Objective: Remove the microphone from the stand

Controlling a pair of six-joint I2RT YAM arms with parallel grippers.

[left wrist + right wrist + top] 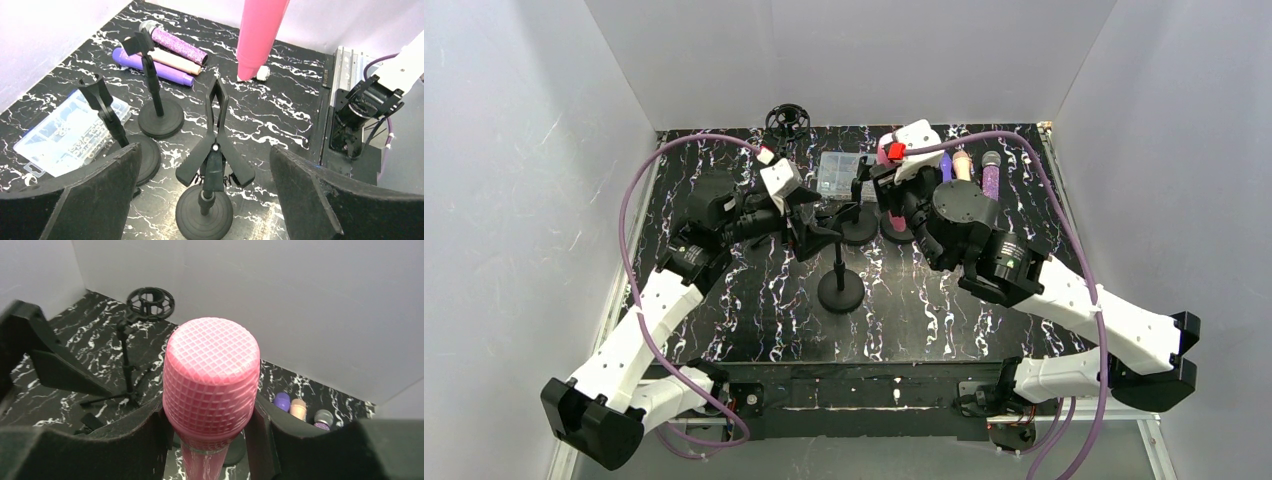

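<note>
Pink microphone (212, 380) hangs lifted above the far counter (280, 115) because your right fingers (150, 440) clamp it below the head, while your left fingers (75, 200) sit apart facing the near stand (206, 165).

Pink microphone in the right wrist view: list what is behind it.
Behind the pink microphone, clamped in the right gripper: a black ring mount on a thin stand at the back left, three microphones lying at the back right. Its head hides the table directly beneath.

Three desk stands (841, 288) crowd the table (924, 322) centre, narrow gaps between. A clear box (837, 172) sits just behind. Near strip open.
</note>
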